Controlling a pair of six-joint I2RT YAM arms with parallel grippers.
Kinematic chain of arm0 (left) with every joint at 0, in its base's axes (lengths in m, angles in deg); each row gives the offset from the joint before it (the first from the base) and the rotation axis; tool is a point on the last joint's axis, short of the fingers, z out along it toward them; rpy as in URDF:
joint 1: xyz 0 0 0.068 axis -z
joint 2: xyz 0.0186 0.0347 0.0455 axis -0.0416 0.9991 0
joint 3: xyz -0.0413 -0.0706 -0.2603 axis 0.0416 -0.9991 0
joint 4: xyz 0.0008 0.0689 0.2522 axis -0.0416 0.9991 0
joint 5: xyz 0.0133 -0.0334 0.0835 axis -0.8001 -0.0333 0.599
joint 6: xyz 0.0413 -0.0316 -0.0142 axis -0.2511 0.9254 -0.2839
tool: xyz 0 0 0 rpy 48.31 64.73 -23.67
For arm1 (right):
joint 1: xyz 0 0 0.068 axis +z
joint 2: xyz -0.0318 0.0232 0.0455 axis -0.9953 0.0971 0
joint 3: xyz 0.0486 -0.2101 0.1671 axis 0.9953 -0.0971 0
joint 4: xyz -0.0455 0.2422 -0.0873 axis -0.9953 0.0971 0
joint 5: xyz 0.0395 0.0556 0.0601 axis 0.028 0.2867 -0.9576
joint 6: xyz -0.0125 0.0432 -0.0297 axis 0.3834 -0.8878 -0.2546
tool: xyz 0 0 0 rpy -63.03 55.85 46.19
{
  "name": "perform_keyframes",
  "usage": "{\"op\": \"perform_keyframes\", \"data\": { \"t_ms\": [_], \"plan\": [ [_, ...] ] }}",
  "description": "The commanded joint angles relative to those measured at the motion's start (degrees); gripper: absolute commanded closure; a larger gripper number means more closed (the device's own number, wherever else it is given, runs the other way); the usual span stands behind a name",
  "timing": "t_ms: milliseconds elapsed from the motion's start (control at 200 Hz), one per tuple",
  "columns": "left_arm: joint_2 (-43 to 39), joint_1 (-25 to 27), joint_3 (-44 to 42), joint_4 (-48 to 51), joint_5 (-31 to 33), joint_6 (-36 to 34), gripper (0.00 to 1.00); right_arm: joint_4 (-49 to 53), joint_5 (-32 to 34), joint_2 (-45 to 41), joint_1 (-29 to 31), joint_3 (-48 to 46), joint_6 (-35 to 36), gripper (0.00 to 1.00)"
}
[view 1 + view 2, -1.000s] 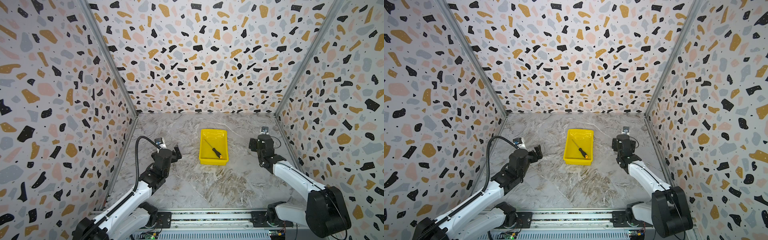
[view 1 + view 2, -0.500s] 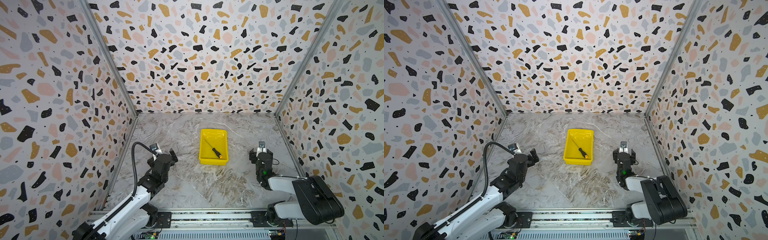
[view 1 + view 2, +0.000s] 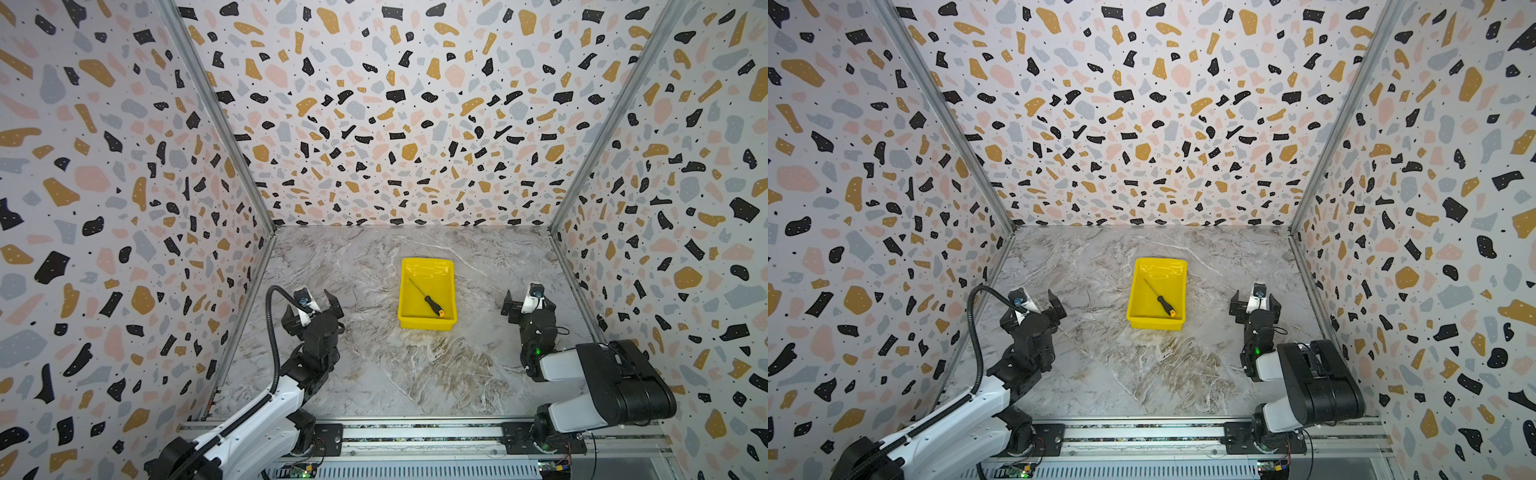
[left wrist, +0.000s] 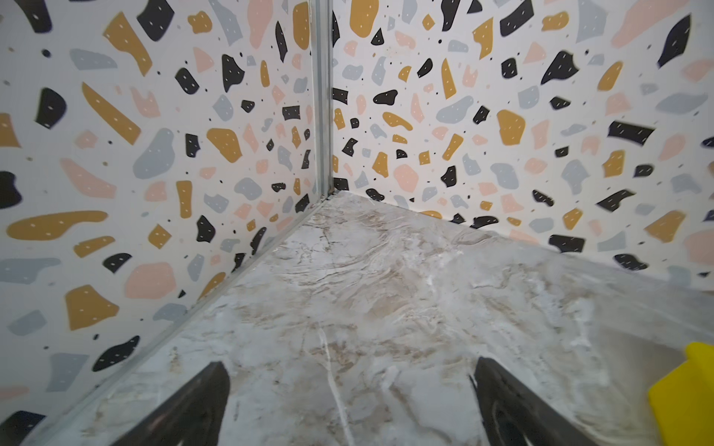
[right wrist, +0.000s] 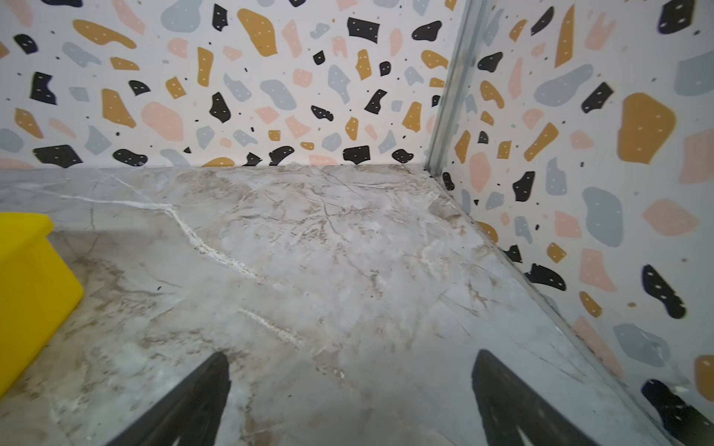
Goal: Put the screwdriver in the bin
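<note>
Presently, item one: small slim screwdriver [image 3: 426,296] [image 3: 1158,296] with thin silver metal shaft and black handle capped orange-yellow, lying flat on the floor of the bin in both top views. Untouched by either pincer. Long axis diagonal across the bin: shaft tip toward the far left corner, orange-yellow cap toward the near right corner, close beside the near wall.

Item two: bright yellow shallow rectangular plastic bin [image 3: 427,325] [image 3: 1154,325], low walls, rolled rim, glossy inside. Upright near the middle of the table, long sides running away from the robot. Contents: the screwdriver only. One yellow corner also at the edge of the left wrist view [image 4: 687,394] and of the right wrist view [image 5: 31,278].

Item three: left gripper [image 3: 309,307] [image 3: 1032,309] [image 4: 349,382], black parallel-jaw pincer on a white-and-black arm. Jaws spread wide, clasping nothing, in contact with neither screwdriver nor bin. Low over bare table, well apart from the bin on its left, aimed toward the far left corner of the enclosure.

Item four: right gripper [image 3: 528,305] [image 3: 1254,305] [image 5: 351,370], matching black pincer. Jaws likewise spread wide and empty, well apart from the bin on its right, aimed toward the far wall.

Surround: grey-and-tan marble-patterned table [image 3: 374,374]; terrazzo-patterned walls [image 3: 395,104] flecked black, ochre, pink and grey; metal rail [image 3: 415,432] along the near edge, carrying both arm bases.
</note>
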Motion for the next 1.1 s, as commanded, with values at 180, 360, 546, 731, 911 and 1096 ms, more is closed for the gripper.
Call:
{"op": "perform_keyframes", "data": {
  "t_ms": [180,360,546,731,911,1096],
  "plan": [
    [8.6,-1.3,-7.6,-27.2,0.4,-20.0,0.00,-3.0,-4.0,0.0,-0.4,-0.4,0.6,0.01],
    [16.8,-5.3,-9.9,-37.7,-0.5,-18.2,0.00,-2.8,-4.1,0.0,-0.5,-0.3,0.6,0.01],
    [19.3,-12.8,-10.5,-41.2,-5.8,-16.2,0.00,-2.8,-4.3,0.0,-0.6,-0.2,0.6,0.01],
    [14.8,-15.7,-11.2,-36.8,-13.1,-14.5,0.00,-2.7,-4.6,0.0,-0.8,-0.1,0.7,0.01],
    [25.6,-19.0,-11.8,-49.9,-11.8,-12.5,0.00,-2.5,-4.9,0.0,-0.9,-0.1,0.6,0.01],
    [35.9,-21.3,-15.7,-66.7,-10.4,-9.8,0.00,-2.3,-5.3,-0.1,-1.1,0.0,0.6,0.01]
  ]
}}
